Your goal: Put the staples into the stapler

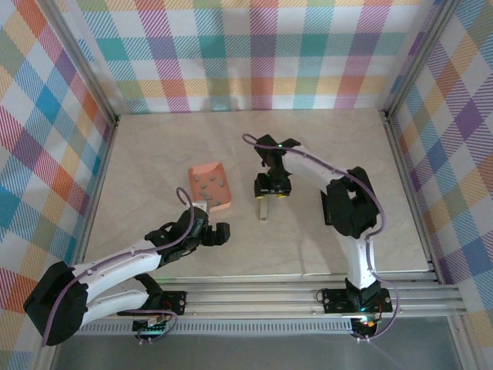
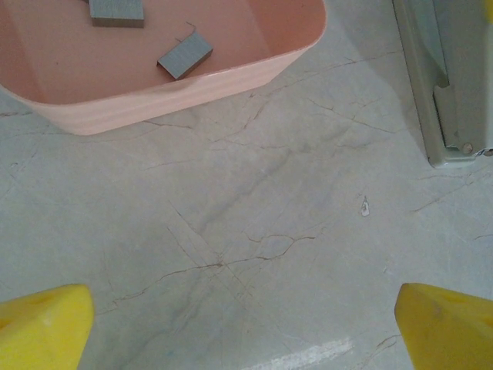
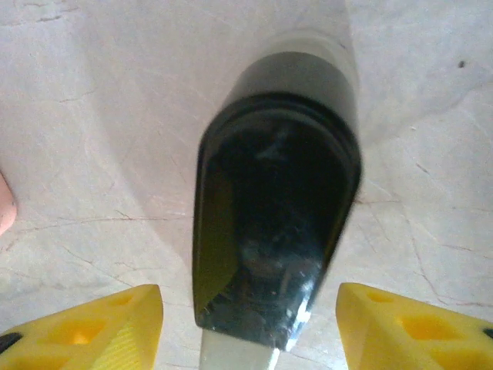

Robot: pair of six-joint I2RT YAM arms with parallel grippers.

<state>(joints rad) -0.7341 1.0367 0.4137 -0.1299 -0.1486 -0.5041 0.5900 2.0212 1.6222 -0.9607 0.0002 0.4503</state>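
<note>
Top view, left of centre: shallow salmon-pink rectangular plastic tray (image 1: 223, 203) on the pale, marble-veined tabletop (image 1: 154, 146), with several tiny grey metal staple strips (image 1: 212, 183) scattered on its floor. Just below the tray's lower edge, the black left gripper (image 1: 204, 217) with yellow tips, spread wide, nothing held.

Left wrist view: yellow fingertips (image 2: 42, 327) far apart in the two bottom corners, bare cracked-looking tabletop between them. Tray wall across the upper left, with two staple strips lying flat inside, one near the tray's right end and one cut off by the top edge. At the right edge of the frame, one pale grey end of the stapler, apart from the tray.

Top view, centre of frame, right of the tray and near it: long narrow stapler (image 1: 264, 211) with a black top and a pale grey base, lying lengthwise up and down the frame. Directly above its upper end, the right gripper (image 1: 274, 191).

Right wrist view: glossy black stapler top filling the middle, yellow fingers low on either side, parted wider than the stapler, a strip of tabletop visible on each side, so gripping nothing. No staple strips seen on the stapler.
</note>
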